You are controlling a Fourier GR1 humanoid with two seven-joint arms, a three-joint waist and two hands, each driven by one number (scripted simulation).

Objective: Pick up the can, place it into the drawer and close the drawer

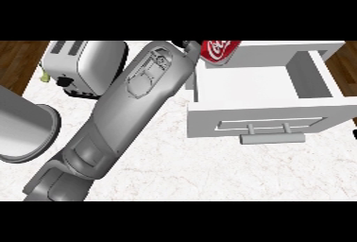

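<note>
The red can [220, 49] with white lettering sits tilted at the picture's top, over the back left corner of the open white drawer [268, 113]. My left forearm runs from the lower left up to it. Only a black bit of the left hand [190, 46] shows beside the can, which it holds; the fingers are mostly hidden behind the wrist and the view's upper edge. The drawer is pulled out toward me, and its bar handle [272, 138] is on the front panel. Nothing lies inside the drawer. Only a black tip of my right hand shows at the right edge.
A silver toaster [83, 66] stands at the back left, just left of my forearm. A large grey round vessel [24, 127] fills the left edge. The white marble counter [209, 170] runs along the front, and wooden floor shows at the top corners.
</note>
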